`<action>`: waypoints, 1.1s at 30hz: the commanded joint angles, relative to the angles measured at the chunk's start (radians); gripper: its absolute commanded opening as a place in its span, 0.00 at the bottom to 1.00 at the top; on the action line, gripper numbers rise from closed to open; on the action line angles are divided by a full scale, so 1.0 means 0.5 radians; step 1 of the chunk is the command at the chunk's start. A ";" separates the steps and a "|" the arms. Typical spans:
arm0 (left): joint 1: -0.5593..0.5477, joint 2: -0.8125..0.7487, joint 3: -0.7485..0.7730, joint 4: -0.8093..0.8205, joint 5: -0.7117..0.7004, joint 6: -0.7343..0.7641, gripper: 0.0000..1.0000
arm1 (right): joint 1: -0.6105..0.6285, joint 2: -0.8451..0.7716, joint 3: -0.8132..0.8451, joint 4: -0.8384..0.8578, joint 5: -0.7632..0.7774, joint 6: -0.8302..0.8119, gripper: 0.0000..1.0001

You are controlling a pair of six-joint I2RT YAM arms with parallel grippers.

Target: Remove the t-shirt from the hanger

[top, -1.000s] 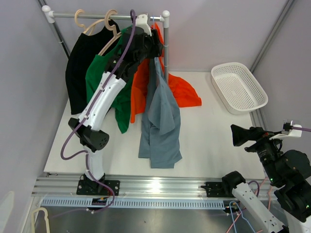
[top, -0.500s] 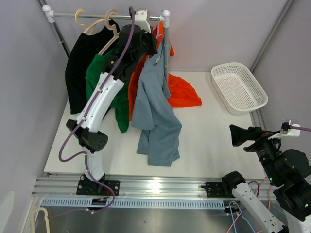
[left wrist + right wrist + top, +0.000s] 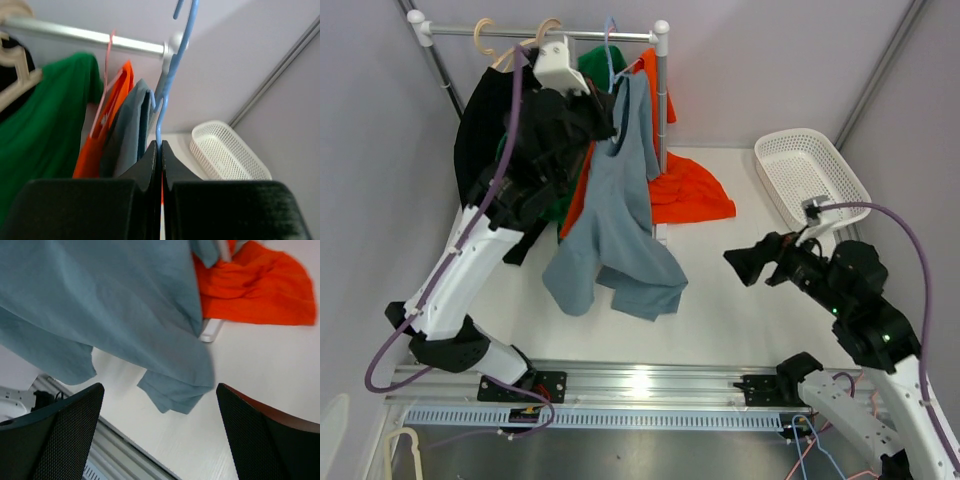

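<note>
We are pinching the left claw point(image 3: 159, 149) shut on the blue hanger point(image 3: 170, 82), its grey-blue t-shirt point(image 3: 617, 205) draping limp toward the bench point(image 3: 750, 325). Our right claw point(image 3: 159, 390) is gaping wide by the soft, light hem point(image 3: 175, 399), our likeliest hold.

The t-shirt point(image 3: 615, 215) is a plain, dusty grey-blue, on a pale blue hanger point(image 3: 171, 74). Beside it hang a bright orange shirt point(image 3: 692, 192), a deep green shirt point(image 3: 45, 115) and a black shirt point(image 3: 480, 120), all unpatterned. The basket point(image 3: 812, 180) is white with a fine mesh of holes. The tabletop point(image 3: 750, 300) is white, the left pincer point(image 3: 159, 146) black.
</note>
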 commanded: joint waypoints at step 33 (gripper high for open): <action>-0.122 0.445 0.672 -0.813 -0.168 -0.519 0.01 | 2.380 1.064 -0.281 1.277 1.105 -0.339 0.00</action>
